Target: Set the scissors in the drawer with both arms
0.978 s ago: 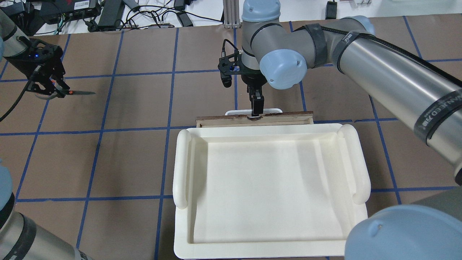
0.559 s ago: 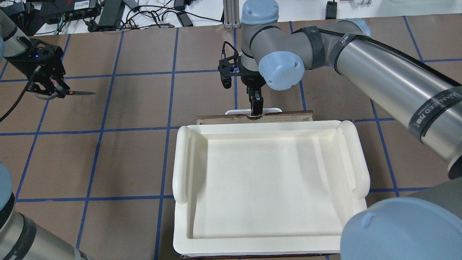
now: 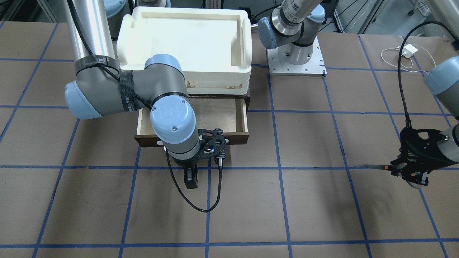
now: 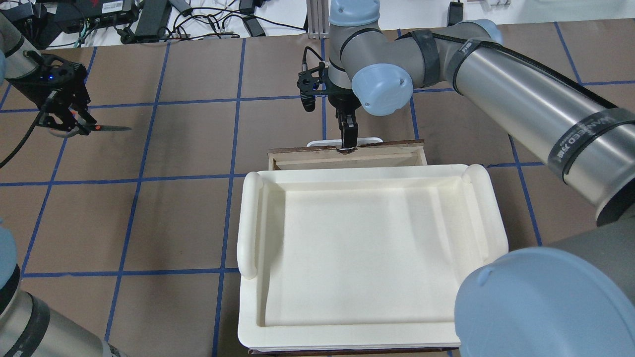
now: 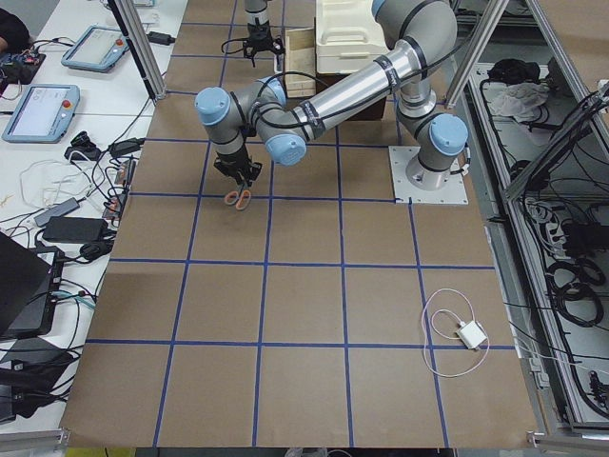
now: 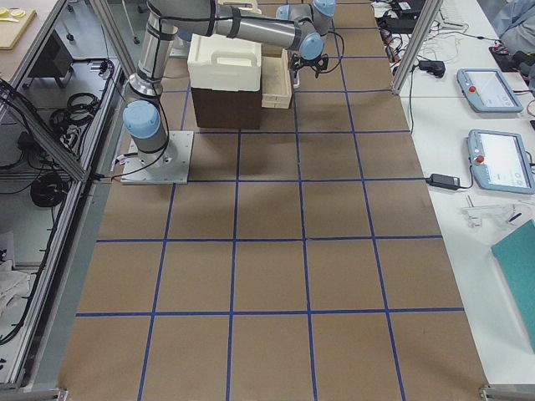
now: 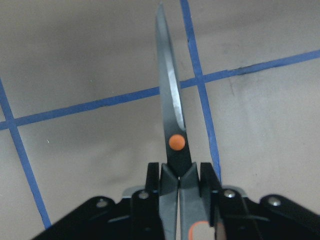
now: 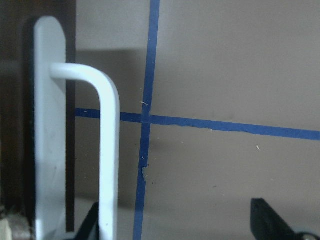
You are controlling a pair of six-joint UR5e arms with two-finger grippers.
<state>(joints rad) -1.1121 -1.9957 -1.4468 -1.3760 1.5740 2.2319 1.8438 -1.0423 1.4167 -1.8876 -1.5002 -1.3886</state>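
Observation:
The scissors (image 4: 110, 128) are held level above the table at the far left by my left gripper (image 4: 67, 121), which is shut on their handles; the blades are closed and point toward the table's middle. They also show in the left wrist view (image 7: 172, 125) and the front view (image 3: 374, 166). The dark-brown drawer (image 4: 387, 154) stands partly pulled out from under the cream tray, with its pale interior (image 3: 224, 116) showing. My right gripper (image 4: 347, 141) is at the white bar handle (image 8: 107, 150); its fingers (image 8: 270, 222) stand wide apart, with the handle beside the left one.
A large cream plastic tray (image 4: 248, 223) sits on the cabinet above the drawer. The right arm's elbow (image 3: 168, 118) hangs over the drawer's left half. Cables and power bricks (image 4: 149, 20) lie beyond the table's far edge. Brown paper with blue tape lines covers the table.
My right gripper has moved away from the robot's base at the handle, and the drawer has slid further out from under the tray. The left gripper and scissors have stayed in place.

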